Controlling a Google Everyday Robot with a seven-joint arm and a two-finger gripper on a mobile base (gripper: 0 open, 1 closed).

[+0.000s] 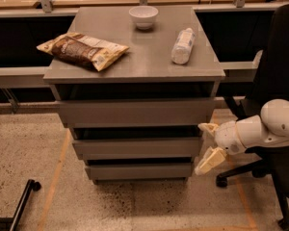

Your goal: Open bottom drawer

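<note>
Three flat grey drawer fronts stack on the face of the grey table point(149, 61). The lowest is the bottom drawer point(139, 171), a handleless grey panel just above the speckled floor point(135, 206). Just beside its right end stands the end effector point(207, 145) of the white robot arm point(260, 129). Its two cream fingers point(210, 160) are spread wide with nothing between them. The lower finger is level with the drawer's right corner, the upper beside the middle drawer front point(137, 147); contact cannot be told. A black office chair point(279, 71) stands behind the arm. On the table, near to far: a brown snack bag point(82, 50), a clear plastic bottle point(183, 45) lying down, and a white bowl point(143, 17).
</note>
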